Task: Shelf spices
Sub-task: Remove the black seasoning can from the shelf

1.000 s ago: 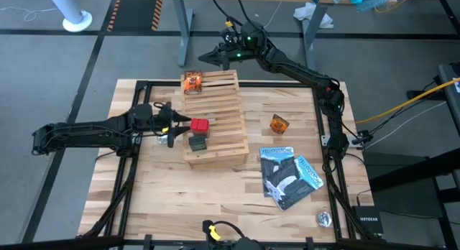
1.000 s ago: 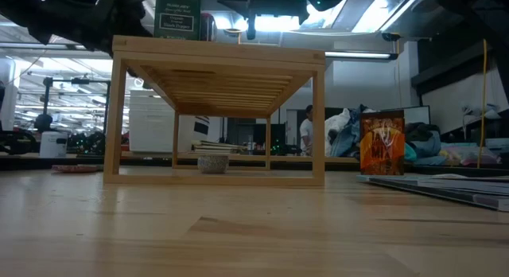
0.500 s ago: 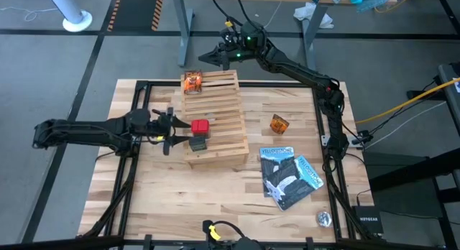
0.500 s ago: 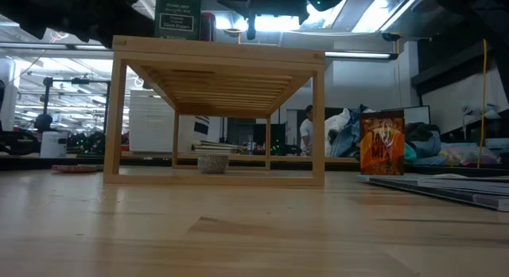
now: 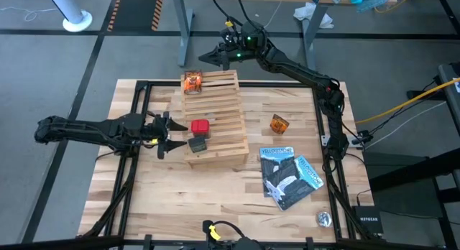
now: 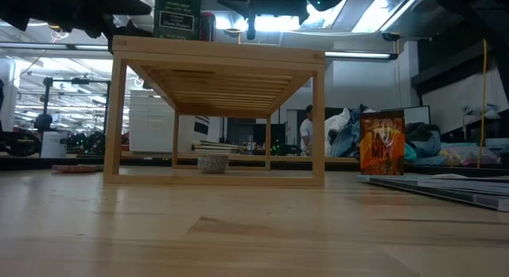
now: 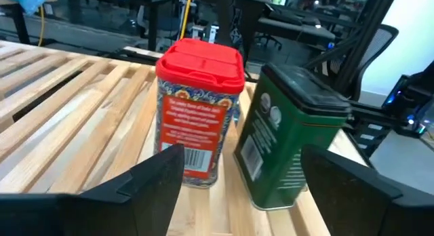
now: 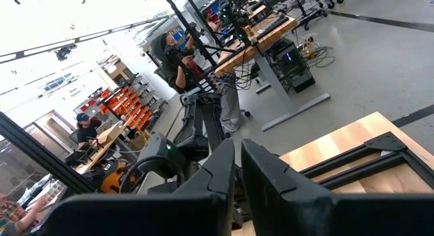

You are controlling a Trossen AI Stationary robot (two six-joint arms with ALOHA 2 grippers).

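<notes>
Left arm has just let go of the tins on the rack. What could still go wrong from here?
The green tin and red tin stand close together near the shelf's edge; the open left end effector could clip them. One orange packet remains on the tabletop, unshelved.

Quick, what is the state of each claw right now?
Left claw: open, holding nothing, beside the shelf near the red box.
Right claw: closed, empty, beyond the table's far edge.
</notes>
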